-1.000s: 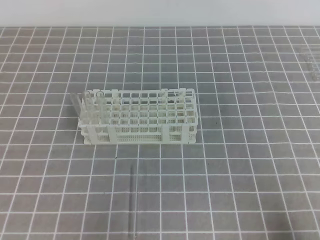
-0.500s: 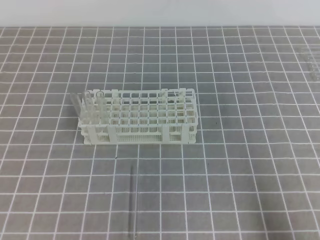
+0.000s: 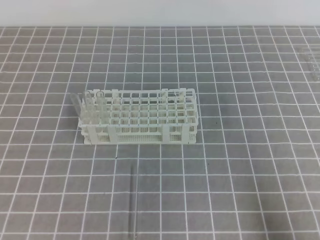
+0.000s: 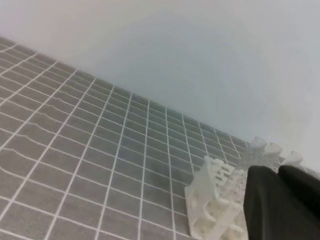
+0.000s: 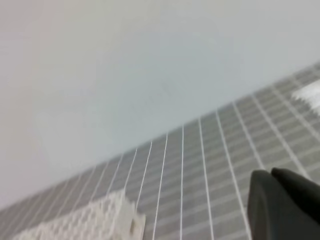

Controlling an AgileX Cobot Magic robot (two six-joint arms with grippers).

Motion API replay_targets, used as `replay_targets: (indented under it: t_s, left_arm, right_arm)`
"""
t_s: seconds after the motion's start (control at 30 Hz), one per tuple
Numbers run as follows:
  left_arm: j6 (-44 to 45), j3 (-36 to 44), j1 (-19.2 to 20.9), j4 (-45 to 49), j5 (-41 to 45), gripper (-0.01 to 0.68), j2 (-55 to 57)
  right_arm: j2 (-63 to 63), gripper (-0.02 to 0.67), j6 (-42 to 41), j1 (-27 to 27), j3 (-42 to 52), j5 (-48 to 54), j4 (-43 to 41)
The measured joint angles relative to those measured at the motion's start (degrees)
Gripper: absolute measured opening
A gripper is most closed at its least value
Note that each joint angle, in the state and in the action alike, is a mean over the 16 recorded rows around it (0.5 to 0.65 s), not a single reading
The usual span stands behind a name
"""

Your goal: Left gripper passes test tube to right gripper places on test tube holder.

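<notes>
The test tube (image 3: 133,202) lies flat on the grey grid mat, pointing toward the near edge, a short way in front of the test tube holder (image 3: 140,135). This white lattice rack stands mid-mat with a few clear tubes (image 3: 89,107) upright at its left end. Neither arm shows in the exterior high view. In the left wrist view the left gripper (image 4: 276,171) has its black fingers pressed together, empty, with the holder (image 4: 210,210) just behind them. The right gripper (image 5: 271,173) also looks shut and empty, with the holder (image 5: 85,220) far off at the lower left.
A clear plastic object (image 3: 312,60) sits at the mat's far right edge, seen as a pale blur (image 5: 310,95) in the right wrist view. A plain white wall runs behind the mat. The mat's white grid lines cover the whole surface.
</notes>
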Motion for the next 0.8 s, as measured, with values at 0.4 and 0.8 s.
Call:
replay_targets:
  t_s: [0.4,0.8]
  left_arm:
    - [1.0,-16.75,0.0,0.0,18.79,0.0,13.89]
    - [11.25,-27.98,0.0,-5.25,34.86,0.0,35.08]
  right_arm:
    - [9.73,-0.013,-0.81,0.0,-11.27,14.19,-1.37]
    - [22.32,-0.013,-2.29,0.0,-18.78,24.15,-7.29]
